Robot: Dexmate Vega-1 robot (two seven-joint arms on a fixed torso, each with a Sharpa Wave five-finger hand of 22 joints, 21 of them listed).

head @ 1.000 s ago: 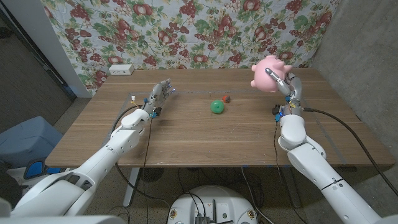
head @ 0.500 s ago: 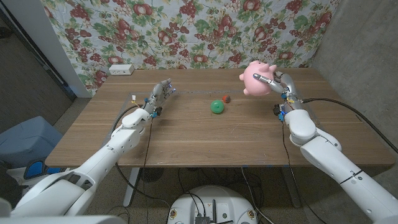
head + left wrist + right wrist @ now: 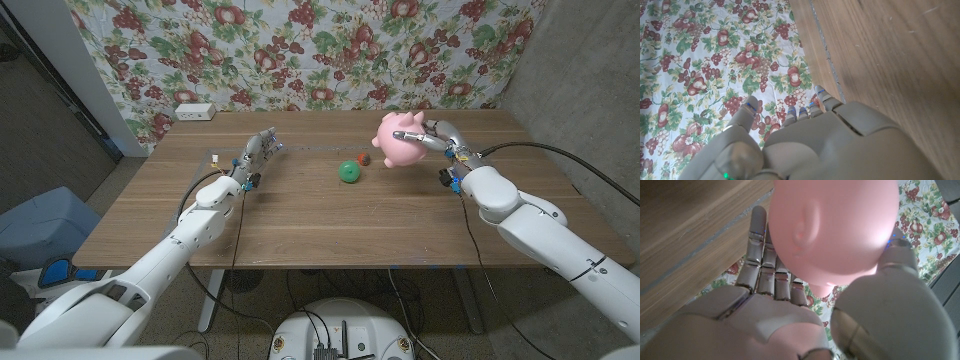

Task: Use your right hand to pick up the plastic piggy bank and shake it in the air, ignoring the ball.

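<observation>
Pink piggy bank (image 3: 401, 140) gripped aloft by right hand (image 3: 447, 143) fingers (image 3: 761, 250) for shaking; left hand (image 3: 257, 152) released, idle.

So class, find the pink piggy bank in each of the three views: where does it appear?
Head view: piggy bank right of centre, held by the right robot hand.
Left wrist view: not in it.
Right wrist view: piggy bank close up, against the robot hand's fingers.
Shared landmark: the floral cloth.
</observation>
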